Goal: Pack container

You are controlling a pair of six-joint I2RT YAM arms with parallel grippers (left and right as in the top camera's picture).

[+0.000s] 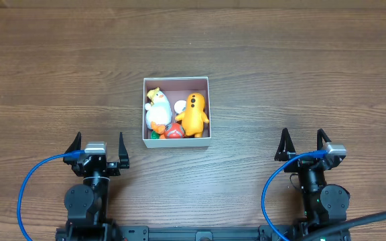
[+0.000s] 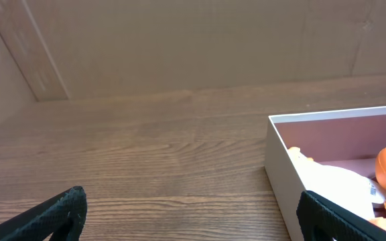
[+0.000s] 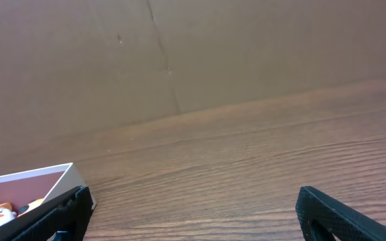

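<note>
- Nearest you, the left gripper (image 1: 99,137) sits at the front edge of the wooden surface (image 1: 280,67). Its two black fingers are spread wide with nothing between them.
- The right gripper (image 1: 303,134) sits level with it on the other side, also spread wide and holding nothing.
- A blue cable (image 1: 25,194) loops out from each arm behind the grippers.
- Both grippers point away from you, and each stands well apart from the container (image 1: 177,142).
- The container rests flat on the surface farther out, between the two grippers and a little closer to the left one. It has thin white walls and a dusty pink inside.
- Inside it, a white duck toy (image 1: 157,110) with yellow and orange markings lies on the left. An orange figure (image 1: 194,114) with black dots lies on the right, just beside the duck.
- A small red-orange piece (image 1: 173,132) sits against the container's near wall, between those two toys. You cannot tell from overhead what it is.
- In your left wrist view, the container's far left corner shows at the right, with the white and orange toys visible inside it.
- In your right wrist view, the container's corner shows at the lower left, partly hidden behind one finger.
- Farthest out, both wrist views show a plain brown backdrop (image 3: 246,53) rising behind the surface.
</note>
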